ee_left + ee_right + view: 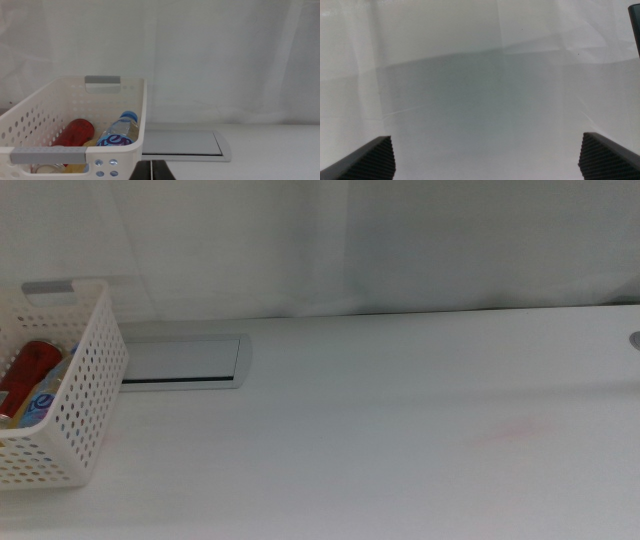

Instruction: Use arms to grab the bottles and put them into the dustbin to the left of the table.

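Nearest, our right gripper (487,157) shows jaws spread wide, empty; our left gripper's jaws are shut, empty. Beyond, the dustbin (131,107) holds red can (77,132) and blue-capped bottle (119,135). The table (400,430) carries no bottles; the job looks finished.

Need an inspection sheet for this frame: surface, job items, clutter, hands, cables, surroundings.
Surface: white table, faint pink smear at its right part; no bottles left on it.
Job items: white dustbin at the table's left end holds the red can, the blue-cap bottle and some yellow, likely the yellow bottle, mostly hidden.
Clutter: flat grey tray beside the dustbin.
Hands: right hand open, nothing between its jaws, facing a plain white surface. Left hand shows only a dark tip near the dustbin; shut, empty. Neither appears in the middle view.
Cables: nothing seen.
Surroundings: white curtain behind the table.
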Tool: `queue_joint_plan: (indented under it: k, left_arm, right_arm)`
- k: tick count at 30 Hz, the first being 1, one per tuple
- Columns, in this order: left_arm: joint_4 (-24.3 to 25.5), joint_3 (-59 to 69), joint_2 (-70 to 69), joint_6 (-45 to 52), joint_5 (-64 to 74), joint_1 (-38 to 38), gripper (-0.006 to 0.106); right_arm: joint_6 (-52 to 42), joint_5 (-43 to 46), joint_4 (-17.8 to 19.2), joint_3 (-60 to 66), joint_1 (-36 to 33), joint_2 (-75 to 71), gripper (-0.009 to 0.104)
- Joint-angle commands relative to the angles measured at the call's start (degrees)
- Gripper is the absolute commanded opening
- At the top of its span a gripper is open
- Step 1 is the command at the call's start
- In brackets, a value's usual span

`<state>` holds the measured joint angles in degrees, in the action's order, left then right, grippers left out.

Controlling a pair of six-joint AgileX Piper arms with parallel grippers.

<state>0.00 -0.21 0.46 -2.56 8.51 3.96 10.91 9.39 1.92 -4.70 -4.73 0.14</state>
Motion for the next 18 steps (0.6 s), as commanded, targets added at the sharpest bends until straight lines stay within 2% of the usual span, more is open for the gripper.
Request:
queue_joint_plan:
  k: [1,3,5,8,11,13,18]
  left_arm:
    - [-0.4,1.6,-2.1,-0.6,-0.5,-0.5,-0.001]
    - [-0.4,1.6,-2.1,-0.6,-0.5,-0.5,-0.001]
    - [-0.4,1.6,-2.1,-0.6,-0.5,-0.5,-0.001]
    - [-0.4,1.6,-2.1,-0.6,-0.5,-0.5,-0.001]
    - [-0.4,1.6,-2.1,-0.6,-0.5,-0.5,-0.001]
    - [-0.4,1.6,-2.1,-0.6,-0.5,-0.5,-0.001]
    - [-0.4,1.6,-2.1,-0.6,-0.5,-0.5,-0.001]
  right_arm:
    - [-0.4,-0.4,0.4,0.3,0.3,-2.0,0.101]
    - [-0.4,-4.4,-5.0,1.1,0.3,-1.9,0.101]
    - [-0.4,-9.4,-7.1,1.8,0.3,-1.9,0.101]
    - [-0.4,-10.1,-5.3,3.9,0.3,-1.9,0.101]
    - [-0.4,-9.0,-7.3,6.7,0.3,-1.9,0.101]
    - [-0.4,-10.8,-6.9,6.9,0.3,-1.9,0.101]
    - [-0.4,-7.2,-6.6,6.8,0.3,-1.9,0.101]
